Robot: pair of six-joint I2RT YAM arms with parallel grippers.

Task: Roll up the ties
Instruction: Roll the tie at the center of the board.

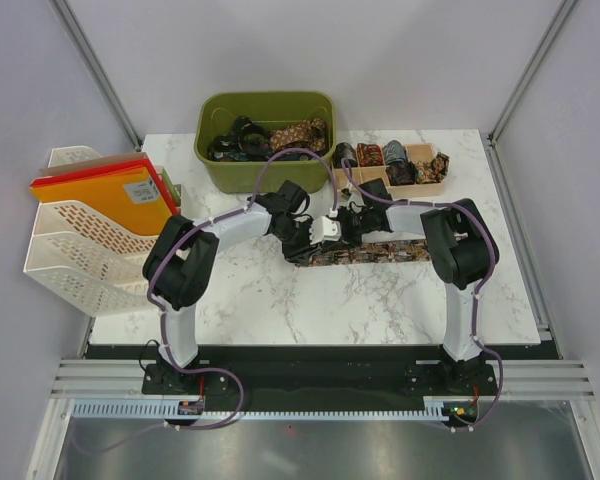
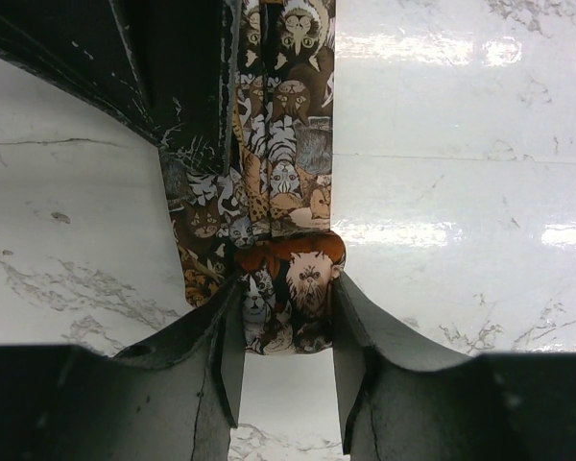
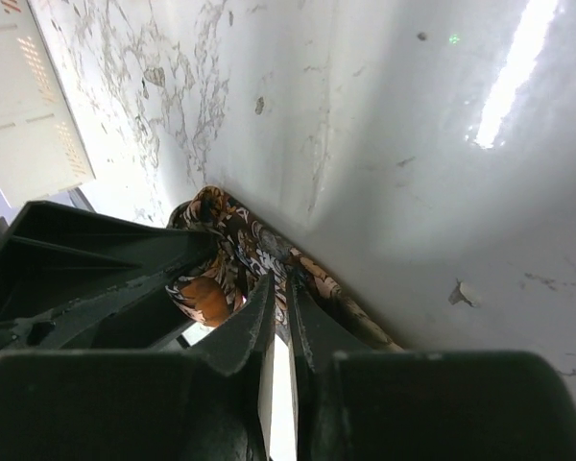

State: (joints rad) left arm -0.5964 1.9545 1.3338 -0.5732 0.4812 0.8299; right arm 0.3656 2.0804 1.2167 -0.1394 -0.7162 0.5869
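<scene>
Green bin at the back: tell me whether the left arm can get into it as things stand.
Probably yes. The green bin sits just beyond the left gripper, open-topped, with nothing between them. But that gripper is closed on the printed tie, so it would have to let go first.

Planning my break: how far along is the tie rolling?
Done: rolled ties sit in the wooden tray. In hand: the left gripper holds the cat-print tie by its folded end, right gripper at it; most lies flat. Left: that roll, plus more ties heaped in the green bin.
</scene>
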